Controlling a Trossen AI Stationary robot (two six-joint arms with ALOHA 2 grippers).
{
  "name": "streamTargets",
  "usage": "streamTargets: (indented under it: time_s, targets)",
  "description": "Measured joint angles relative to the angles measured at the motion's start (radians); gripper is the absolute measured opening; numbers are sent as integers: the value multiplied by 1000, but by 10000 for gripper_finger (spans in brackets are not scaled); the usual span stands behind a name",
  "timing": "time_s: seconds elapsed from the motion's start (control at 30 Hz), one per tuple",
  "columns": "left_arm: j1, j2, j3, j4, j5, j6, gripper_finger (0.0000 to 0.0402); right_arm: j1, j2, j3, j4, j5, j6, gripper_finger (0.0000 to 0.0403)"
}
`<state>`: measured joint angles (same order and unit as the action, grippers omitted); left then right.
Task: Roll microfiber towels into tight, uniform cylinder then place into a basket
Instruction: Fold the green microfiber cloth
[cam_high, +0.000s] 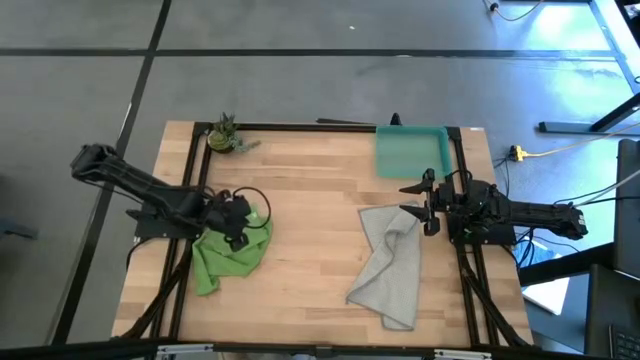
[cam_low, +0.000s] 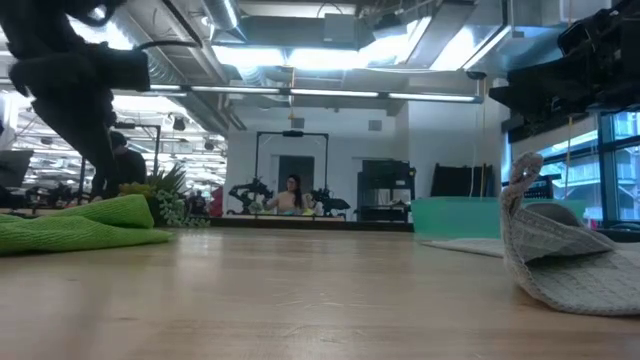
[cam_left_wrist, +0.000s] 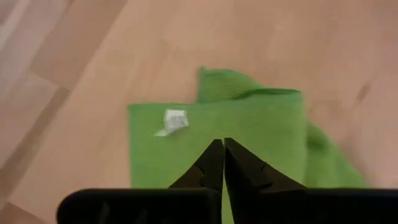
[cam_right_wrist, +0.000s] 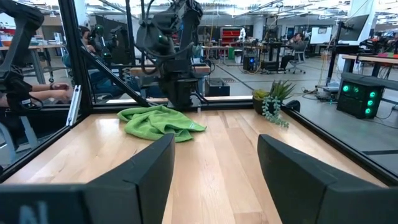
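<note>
The lime green towel (cam_high: 232, 252) lies crumpled on the table's left half; its white tag (cam_left_wrist: 175, 120) shows in the left wrist view. My left gripper (cam_left_wrist: 222, 146) slants down over the towel's middle with its fingers shut. The larger light grey towel (cam_high: 392, 265) lies bunched on the right half, one end standing up (cam_low: 522, 180). My right gripper (cam_right_wrist: 214, 168) stands open and level beside that end, with nothing between its fingers. The teal basket (cam_high: 411, 150) rests at the far right. My left gripper comes at the lime green towel's middle (cam_left_wrist: 224, 127) from above, slanting down, with shut fingers. I cannot tell whether the tips touch the cloth. The towel lies crumpled on the table.
A small potted plant (cam_high: 225, 135) stands at the far left corner. A black frame (cam_high: 300, 126) runs along the table's edges. Bare wood (cam_high: 310, 230) lies between the two towels. People and other workstations show in the room beyond the table.
</note>
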<state>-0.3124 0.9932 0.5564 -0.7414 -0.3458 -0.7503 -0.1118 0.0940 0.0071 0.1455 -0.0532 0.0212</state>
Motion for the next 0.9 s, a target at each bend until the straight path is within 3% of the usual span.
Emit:
streamTargets:
  time_s: [0.17, 0.33, 0.63, 0.9]
  targets:
    - [57, 2, 0, 1, 6, 20, 54, 0, 0, 0, 0, 0, 0, 232]
    - [145, 5, 0, 0, 7, -76, 81, 0, 0, 0, 0, 0, 0, 232]
    - [280, 121, -1, 55, 81, -133, 84, 0, 0, 0, 0, 0, 0, 232]
    - [325, 250, -1, 82, 86, -112, 85, 0, 0, 0, -1, 0, 1, 232]
